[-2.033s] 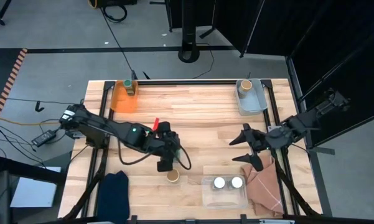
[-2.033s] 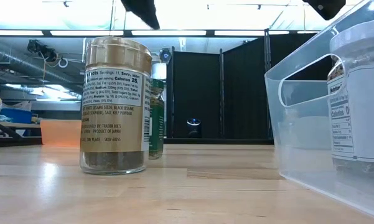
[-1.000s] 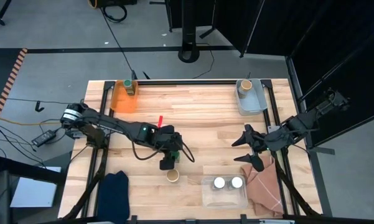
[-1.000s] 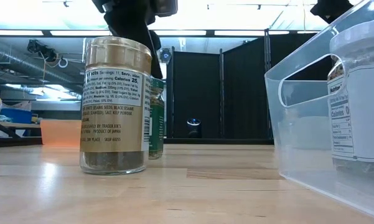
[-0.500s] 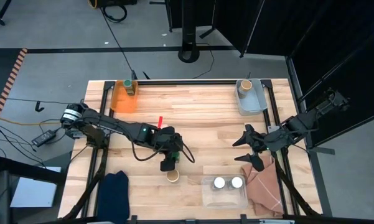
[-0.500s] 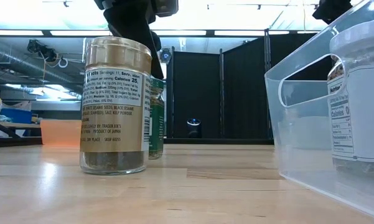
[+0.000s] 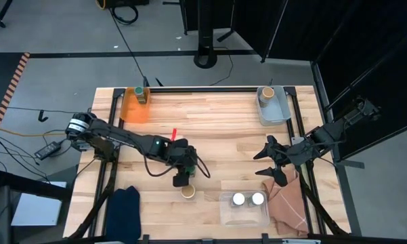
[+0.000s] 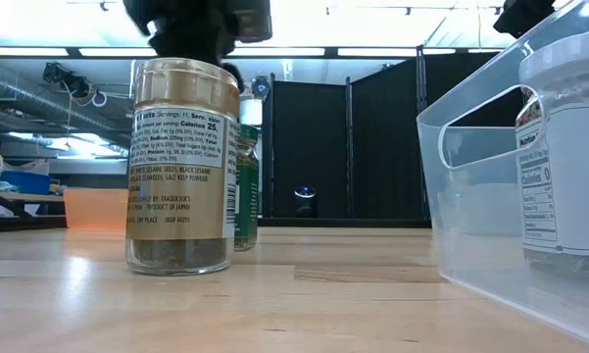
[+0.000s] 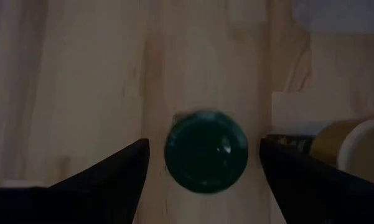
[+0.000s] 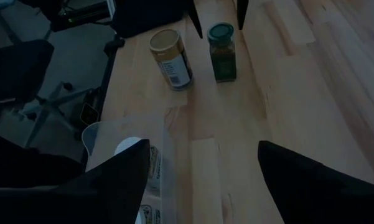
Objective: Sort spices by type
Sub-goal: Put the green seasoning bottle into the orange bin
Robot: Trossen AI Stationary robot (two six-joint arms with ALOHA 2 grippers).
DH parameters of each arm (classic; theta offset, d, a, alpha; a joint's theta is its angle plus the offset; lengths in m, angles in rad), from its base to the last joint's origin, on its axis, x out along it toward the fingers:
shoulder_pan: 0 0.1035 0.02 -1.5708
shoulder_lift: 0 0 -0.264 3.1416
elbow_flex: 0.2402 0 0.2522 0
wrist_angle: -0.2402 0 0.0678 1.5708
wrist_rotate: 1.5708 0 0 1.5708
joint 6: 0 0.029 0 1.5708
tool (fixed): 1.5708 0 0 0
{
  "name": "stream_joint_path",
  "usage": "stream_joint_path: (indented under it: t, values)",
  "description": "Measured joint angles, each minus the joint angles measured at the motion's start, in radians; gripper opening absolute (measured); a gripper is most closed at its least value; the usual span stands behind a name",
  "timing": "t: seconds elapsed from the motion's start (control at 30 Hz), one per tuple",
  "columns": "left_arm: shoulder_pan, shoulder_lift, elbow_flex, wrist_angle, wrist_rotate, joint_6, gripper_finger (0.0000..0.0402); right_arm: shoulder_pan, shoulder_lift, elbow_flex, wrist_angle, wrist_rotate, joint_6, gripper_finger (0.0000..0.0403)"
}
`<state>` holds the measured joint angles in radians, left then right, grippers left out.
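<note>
While spread wide over the green-lid jar (image 9: 206, 150), left gripper (image 9: 204, 163) not touching; bare wood on one side, tan-lid jar (image 9: 351, 144) crowding the other.

Two dark jointed arms, black cabling, green light on left arm (image 7: 157, 142).

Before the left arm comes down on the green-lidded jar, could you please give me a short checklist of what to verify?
1. Left gripper open: ok, jaws spread wide.
2. Green-lidded jar centred between the jaws: ok in the left wrist view.
3. Jar upright: ok; it stands on the table in the right wrist view.
4. Clearance from the tan-lidded jar: cannot tell; it stands close beside, so one jaw may brush it.
5. Orange bin ready: ok, one green-lidded jar already inside.
6. Right gripper out of the way: ok, open at the table's right edge.
</note>
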<state>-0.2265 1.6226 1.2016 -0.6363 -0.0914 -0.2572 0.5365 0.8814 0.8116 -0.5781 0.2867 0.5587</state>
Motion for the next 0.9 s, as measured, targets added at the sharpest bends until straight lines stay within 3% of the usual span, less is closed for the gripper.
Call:
stream_joint_path:
  t: [0.3, 0.9]
  values:
    - [-0.009, 0.000, -0.088, 0.052, -0.014, -0.039, 0.0310, 0.000, 0.000, 0.000, 0.000, 0.000, 0.000, 0.0305]
    - [-0.009, 0.000, -0.089, 0.128, -0.044, -0.043, 0.0295, 0.000, 0.000, 0.000, -0.002, 0.000, 0.000, 0.0305]
